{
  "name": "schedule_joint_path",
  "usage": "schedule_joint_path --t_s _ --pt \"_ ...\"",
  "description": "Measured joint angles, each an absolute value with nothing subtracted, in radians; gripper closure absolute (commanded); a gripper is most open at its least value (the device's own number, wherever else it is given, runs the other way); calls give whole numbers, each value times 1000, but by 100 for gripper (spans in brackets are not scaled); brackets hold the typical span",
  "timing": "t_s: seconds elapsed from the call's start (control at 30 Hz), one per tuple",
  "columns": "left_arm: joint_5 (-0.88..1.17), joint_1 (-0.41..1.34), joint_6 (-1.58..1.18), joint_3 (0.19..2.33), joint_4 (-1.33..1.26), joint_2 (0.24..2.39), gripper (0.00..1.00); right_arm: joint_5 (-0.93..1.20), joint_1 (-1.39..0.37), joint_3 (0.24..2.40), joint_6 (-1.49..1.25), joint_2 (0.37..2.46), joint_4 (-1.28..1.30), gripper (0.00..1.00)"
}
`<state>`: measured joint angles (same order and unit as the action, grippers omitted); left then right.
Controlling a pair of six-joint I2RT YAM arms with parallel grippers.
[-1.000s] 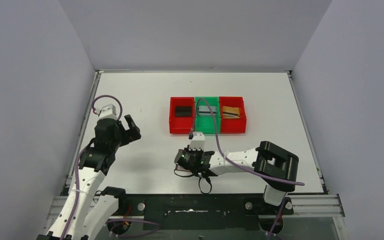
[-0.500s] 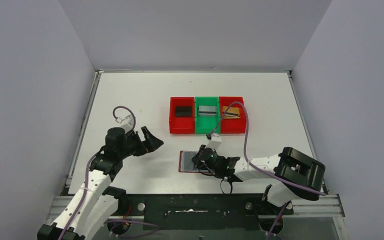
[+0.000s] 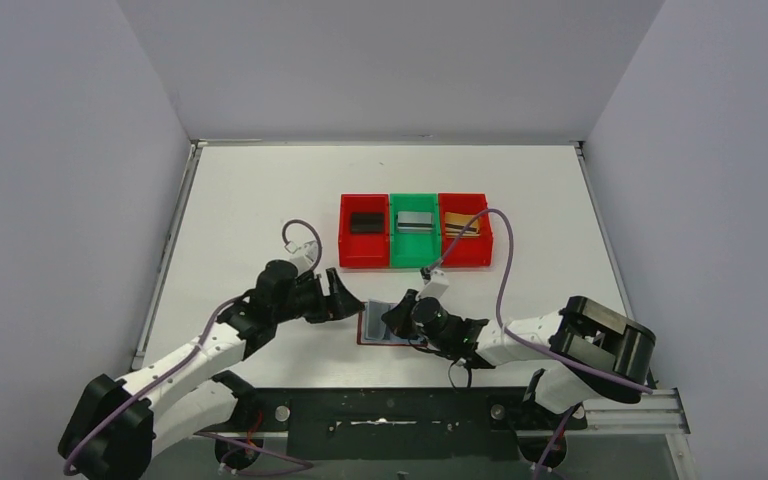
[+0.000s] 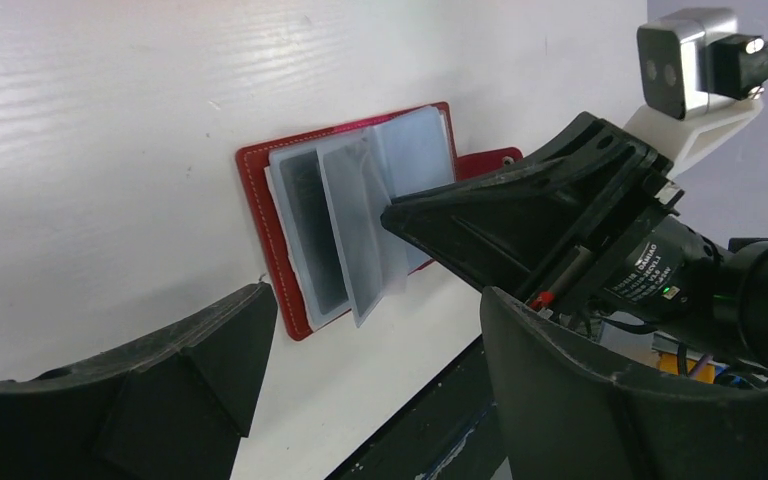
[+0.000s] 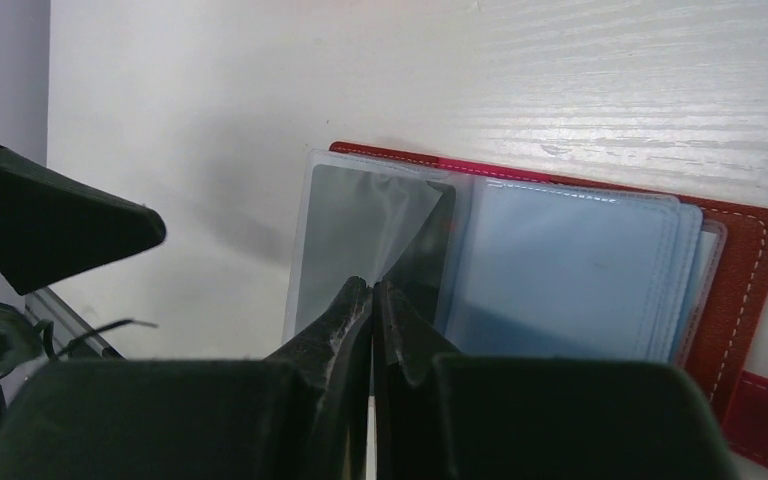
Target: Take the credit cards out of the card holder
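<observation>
card holder (image 5: 750, 250) open, contents murky | right jaws together at lifted sleeve (image 5: 400, 215), grip unclear | left jaws apart

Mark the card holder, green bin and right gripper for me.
card holder (image 4: 345, 225): left wrist view, on a clear sleeve page near its middle.
green bin (image 3: 410, 254): top external view, on its near wall.
right gripper (image 5: 371, 286): right wrist view, midway between its closed fingertips.

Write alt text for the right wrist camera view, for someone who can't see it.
The right gripper, jaws shut, tips at a curling clear sleeve of the open red card holder on a white table. One finger of the left gripper juts in at left.
</observation>
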<state>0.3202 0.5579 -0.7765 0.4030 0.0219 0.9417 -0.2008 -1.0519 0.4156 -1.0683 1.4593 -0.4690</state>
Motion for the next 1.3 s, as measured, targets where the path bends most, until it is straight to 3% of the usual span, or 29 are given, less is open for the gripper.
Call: schedule_joint_path --t_s 0.33,1.03,1.3 --pt "267 700 -817 403 -113 1136 35 -196 -1046 392 -1087 1449 -497 98" --pt "235 774 -854 410 -240 1336 69 -194 -1040 347 -1113 1449 -532 96" --pt "237 778 -857 411 -268 1353 77 -194 -1039 341 -1113 1443 -539 87"
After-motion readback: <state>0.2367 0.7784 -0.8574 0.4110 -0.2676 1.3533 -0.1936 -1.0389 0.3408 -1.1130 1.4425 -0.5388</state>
